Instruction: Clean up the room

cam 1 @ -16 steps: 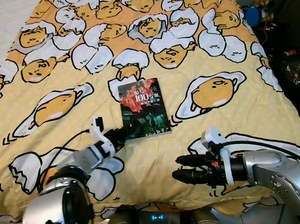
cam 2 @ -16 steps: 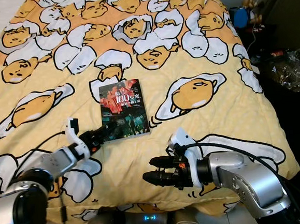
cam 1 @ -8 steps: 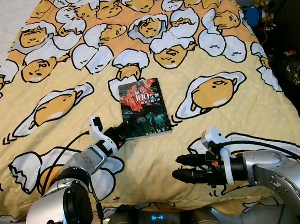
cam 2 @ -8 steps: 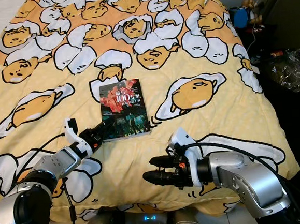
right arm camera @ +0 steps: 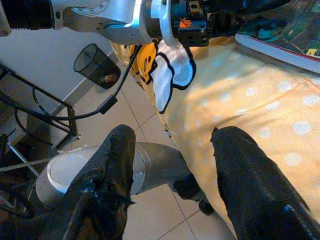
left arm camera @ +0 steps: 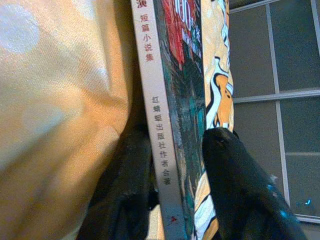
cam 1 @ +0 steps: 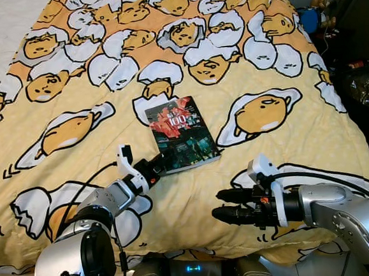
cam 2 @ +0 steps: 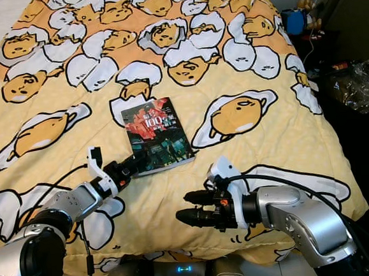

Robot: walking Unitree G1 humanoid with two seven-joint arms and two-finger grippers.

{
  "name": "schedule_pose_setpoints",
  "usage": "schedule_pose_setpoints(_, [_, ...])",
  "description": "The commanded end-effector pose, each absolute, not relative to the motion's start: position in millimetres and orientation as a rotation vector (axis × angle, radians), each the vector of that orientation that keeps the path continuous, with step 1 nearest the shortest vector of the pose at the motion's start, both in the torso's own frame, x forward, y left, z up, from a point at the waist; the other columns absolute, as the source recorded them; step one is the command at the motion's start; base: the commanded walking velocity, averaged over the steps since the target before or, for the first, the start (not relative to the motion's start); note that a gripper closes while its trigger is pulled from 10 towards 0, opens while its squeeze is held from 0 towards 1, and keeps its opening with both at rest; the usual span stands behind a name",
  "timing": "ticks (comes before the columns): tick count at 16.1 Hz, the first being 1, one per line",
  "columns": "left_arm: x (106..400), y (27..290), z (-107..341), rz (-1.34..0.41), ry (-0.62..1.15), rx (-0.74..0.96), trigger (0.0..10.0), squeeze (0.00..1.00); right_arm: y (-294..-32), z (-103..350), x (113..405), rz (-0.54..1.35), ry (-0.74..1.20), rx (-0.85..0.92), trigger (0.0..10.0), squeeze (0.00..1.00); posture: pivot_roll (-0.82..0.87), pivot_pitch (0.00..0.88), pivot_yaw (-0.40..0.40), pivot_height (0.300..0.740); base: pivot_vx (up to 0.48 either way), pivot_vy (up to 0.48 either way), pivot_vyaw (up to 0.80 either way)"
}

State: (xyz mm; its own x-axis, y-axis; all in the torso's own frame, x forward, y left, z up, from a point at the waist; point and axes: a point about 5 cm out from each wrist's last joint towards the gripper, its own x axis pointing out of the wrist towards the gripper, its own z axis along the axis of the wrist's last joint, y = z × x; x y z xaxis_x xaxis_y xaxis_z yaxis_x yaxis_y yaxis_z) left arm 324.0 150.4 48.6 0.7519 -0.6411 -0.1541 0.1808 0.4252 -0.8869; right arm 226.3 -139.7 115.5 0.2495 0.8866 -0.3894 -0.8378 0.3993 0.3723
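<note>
Where the jaws meet the book: left gripper [cam 1: 160, 165] is clamped on the near left corner of the book [cam 1: 183, 133], one black finger [left arm camera: 239, 185] on the cover, the other under it against the bedspread.
Left wrist view: the white spine with red print runs between the two fingers; cover art in red and dark teal sits beside it.
Right gripper [cam 1: 220, 205]: jaws spread, holding nothing, hovering above the near edge of the bed, well apart from the book.
Right wrist view: its two fingers [right arm camera: 249, 186] stand wide, with tiled floor, the left arm and a dark bin [right arm camera: 97, 64] beyond.
Book: lies flat on the bed, near its middle, turned a little so the far end leans toward the robot's left.
Bedspread [cam 1: 72, 89]: yellow, printed with egg-and-yolk cartoon figures, wrinkled at the far end.
Beside the bed: on the robot's right, a dark corner with a blue object [cam 1: 310, 19] and a crinkled clear bag [cam 1: 367, 85].
</note>
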Motion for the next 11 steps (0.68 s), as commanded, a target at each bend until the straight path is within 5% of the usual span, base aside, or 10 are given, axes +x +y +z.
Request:
schedule_pose_setpoints(1, [320.4,150.2,43.6,-0.535,0.543,-1.002,0.0,0.00,-138.8,114.7,226.4,1.184,0.597,0.089,10.0,0.00,-0.26,0.206,0.042,0.740,0.000,0.000,0.00])
schedule_pose_setpoints(11, [326.2,148.9,52.7,-0.599,0.511,-0.931,0.0,0.00,-139.4,116.0,234.5,1.139,0.539,0.079,10.0,0.00,-0.24,0.130,0.071,0.740,0.000,0.000,0.00])
